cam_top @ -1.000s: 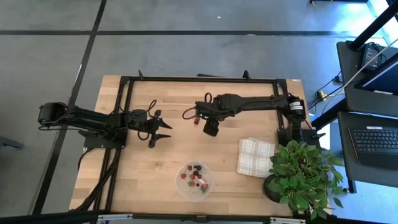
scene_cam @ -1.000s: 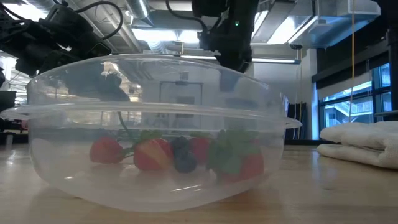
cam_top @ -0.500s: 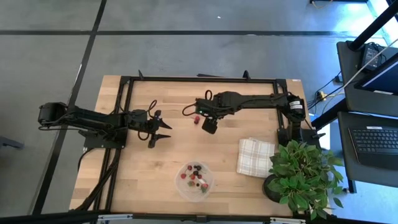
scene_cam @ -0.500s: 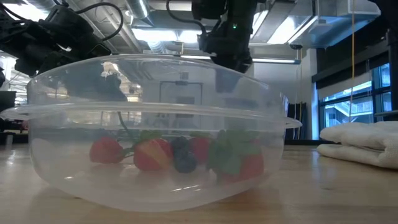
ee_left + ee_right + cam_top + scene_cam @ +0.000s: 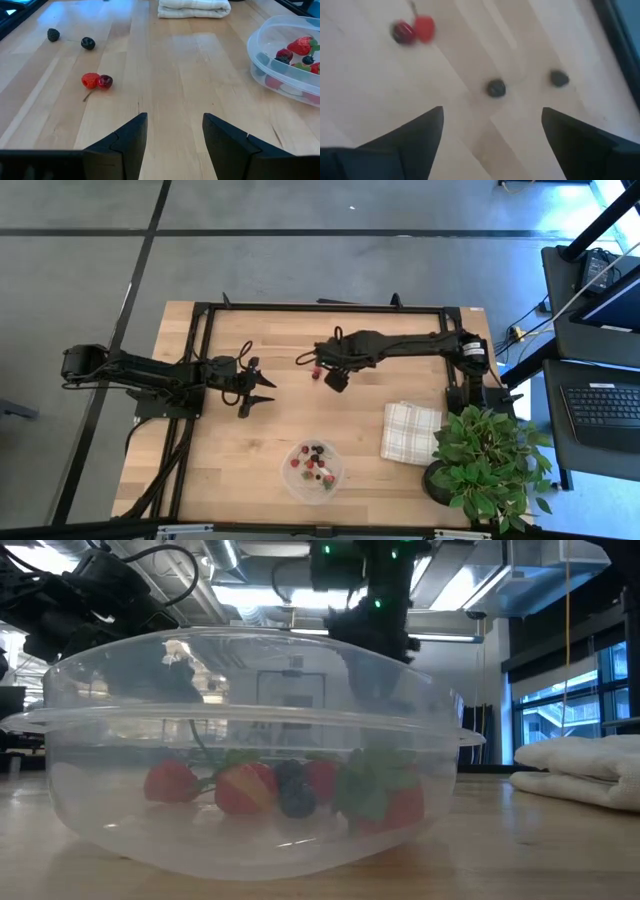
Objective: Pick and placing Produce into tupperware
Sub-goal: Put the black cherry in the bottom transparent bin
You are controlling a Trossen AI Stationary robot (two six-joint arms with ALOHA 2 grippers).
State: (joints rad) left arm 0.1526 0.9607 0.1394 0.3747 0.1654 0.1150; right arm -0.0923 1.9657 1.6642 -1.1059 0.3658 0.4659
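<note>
High view: the left arm lies stretched along the left side of the table, its left gripper level above bare wood, fingers apart and holding nothing. The right arm reaches in from the right edge across the far half, elbow bent, its right gripper tilted down beside a red pair of produce. The tupperware stands at the near middle with berries inside; a folded checked cloth lies to its right, beside a potted plant. Low view: the tupperware fills the foreground, red, dark and green pieces on its floor; a dark arm hangs above and behind it. Left wrist view: both fingers stand spread over empty wood; a red pair and two dark berries lie loose ahead. Right wrist view: fingers stand wide apart, empty, above two dark berries and the red pair.
</note>
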